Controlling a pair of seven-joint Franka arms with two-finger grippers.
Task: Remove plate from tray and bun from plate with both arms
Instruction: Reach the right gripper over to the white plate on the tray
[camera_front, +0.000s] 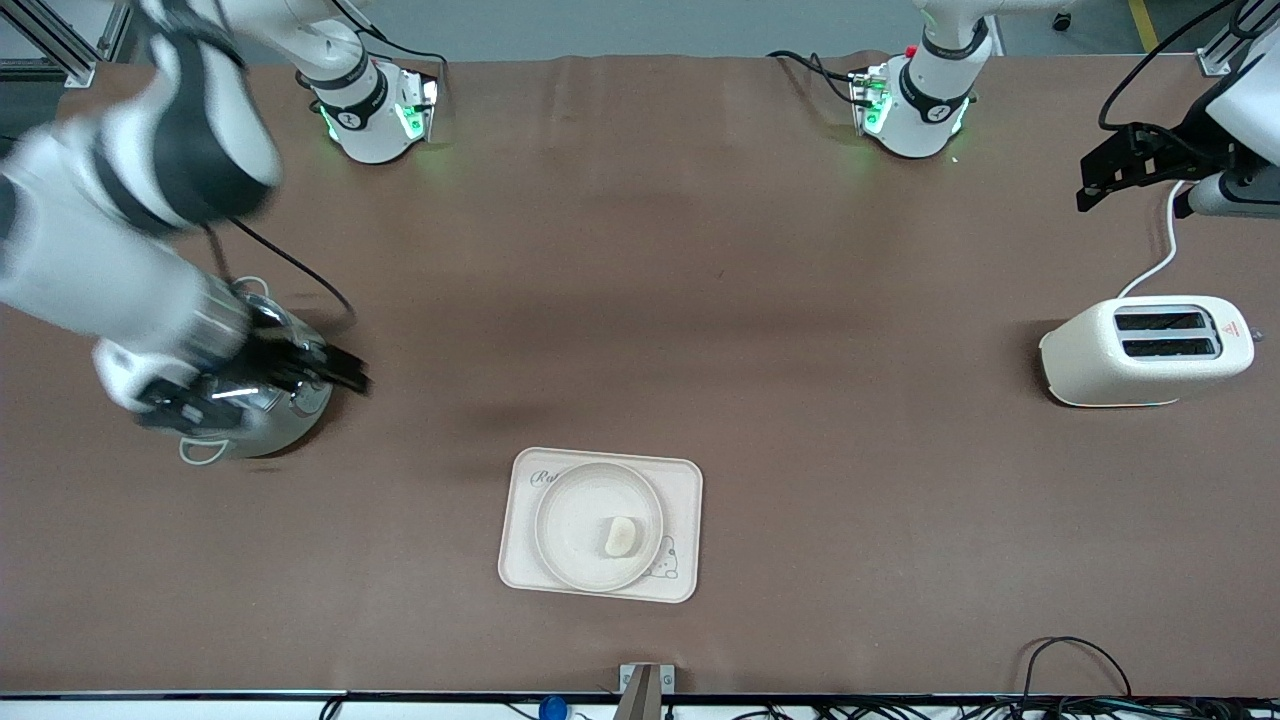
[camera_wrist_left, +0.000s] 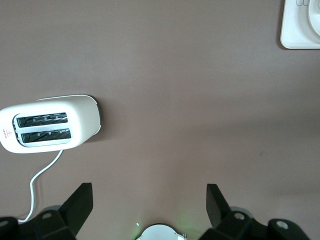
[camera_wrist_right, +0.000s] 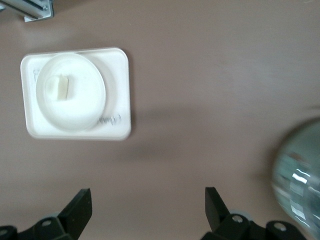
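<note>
We find the plate (camera_front: 598, 526) sitting on the tray (camera_front: 520, 560) at six o'clock on the desk (camera_front: 700, 300), close to the front camera; the bun (camera_front: 620, 536) lies on the plate, just off its middle toward the left arm's end; both show again in the right wrist view, plate (camera_wrist_right: 80, 107) and bun (camera_wrist_right: 62, 86). The right claw (camera_front: 300, 368) hangs at nine o'clock over the shiny pot (camera_front: 270, 425), fingers spread wide and holding nothing. At three o'clock the left claw (camera_front: 1125, 165) hovers over bare desk above the toaster (camera_front: 1145, 350); its fingers (camera_wrist_left: 80, 202) stand wide apart, empty.
</note>
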